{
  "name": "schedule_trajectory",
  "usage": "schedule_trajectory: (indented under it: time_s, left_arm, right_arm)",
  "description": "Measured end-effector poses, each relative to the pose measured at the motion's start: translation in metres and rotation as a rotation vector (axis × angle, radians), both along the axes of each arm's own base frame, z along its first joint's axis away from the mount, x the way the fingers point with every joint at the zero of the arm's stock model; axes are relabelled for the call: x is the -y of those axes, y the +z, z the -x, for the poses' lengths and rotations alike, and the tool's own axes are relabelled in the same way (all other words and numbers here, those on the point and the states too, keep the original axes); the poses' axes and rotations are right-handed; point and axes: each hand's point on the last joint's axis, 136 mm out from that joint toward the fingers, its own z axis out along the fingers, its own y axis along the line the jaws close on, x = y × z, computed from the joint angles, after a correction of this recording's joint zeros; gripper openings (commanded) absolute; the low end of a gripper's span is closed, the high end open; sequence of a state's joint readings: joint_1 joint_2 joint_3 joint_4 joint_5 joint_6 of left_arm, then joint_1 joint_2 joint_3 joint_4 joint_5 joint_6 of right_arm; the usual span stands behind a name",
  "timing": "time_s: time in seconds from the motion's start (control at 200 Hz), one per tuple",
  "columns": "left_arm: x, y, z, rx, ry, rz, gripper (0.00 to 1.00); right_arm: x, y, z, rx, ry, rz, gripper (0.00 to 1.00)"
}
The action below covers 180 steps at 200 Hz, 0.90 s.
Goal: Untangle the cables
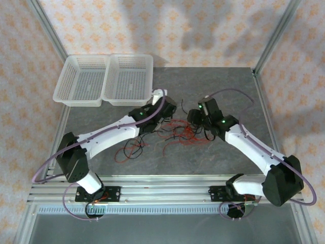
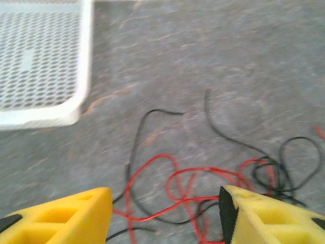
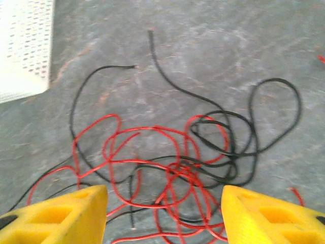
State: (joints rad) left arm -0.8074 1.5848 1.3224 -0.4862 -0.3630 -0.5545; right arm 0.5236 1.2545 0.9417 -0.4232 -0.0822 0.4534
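Picking 1 loose strand each at the tangle's rim, not its knotted middle, serves you best. Your left gripper (image 2: 163, 204) and right gripper (image 3: 163, 203) both hang spread and empty over the cables (image 3: 180, 173), lying at the centre of the table (image 1: 218, 86). At 11 o'clock, 2 white baskets (image 1: 127, 102) seemingly hold nothing.

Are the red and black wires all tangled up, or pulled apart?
Tangled. The red wires and black wires loop over and under each other in one heap on the table.

Left tool (image 2: 165, 213), right tool (image 3: 163, 209), jaws apart
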Motion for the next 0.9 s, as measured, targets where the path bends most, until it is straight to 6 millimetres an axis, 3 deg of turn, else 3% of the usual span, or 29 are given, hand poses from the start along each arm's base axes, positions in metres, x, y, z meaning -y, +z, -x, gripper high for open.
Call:
schedule_trajectory:
  time_s: [0.14,0.315,0.405,0.586,0.731,0.861,0.901]
  left_arm:
    - [-0.051,-0.057,0.018,-0.166,0.097,-0.042,0.59]
    - [-0.065,-0.126,0.063,-0.378,0.082,-0.045,0.65]
    - [-0.066,-0.138,0.074,-0.424,0.092,-0.024,0.65]
    - [-0.065,-0.139,0.075,-0.434,0.124,0.011,0.64]
    - [-0.066,-0.143,0.077,-0.439,0.140,0.019,0.37]
    - [-0.067,-0.146,0.078,-0.440,0.146,0.021,0.01]
    - [-0.067,-0.145,0.077,-0.435,0.147,0.023,0.00]
  right_arm:
    - [-0.010,-0.018,0.000,-0.047,0.020,0.016,0.58]
    - [-0.011,-0.027,-0.001,-0.071,0.020,0.030,0.59]
    - [-0.011,-0.027,-0.001,-0.071,0.020,0.030,0.59]
    - [-0.009,-0.032,0.001,-0.078,0.020,0.035,0.59]
    - [-0.007,-0.040,0.006,-0.096,0.020,0.045,0.59]
    - [-0.006,-0.041,0.006,-0.098,0.020,0.047,0.59]
    - [-0.006,-0.041,0.006,-0.098,0.020,0.046,0.59]
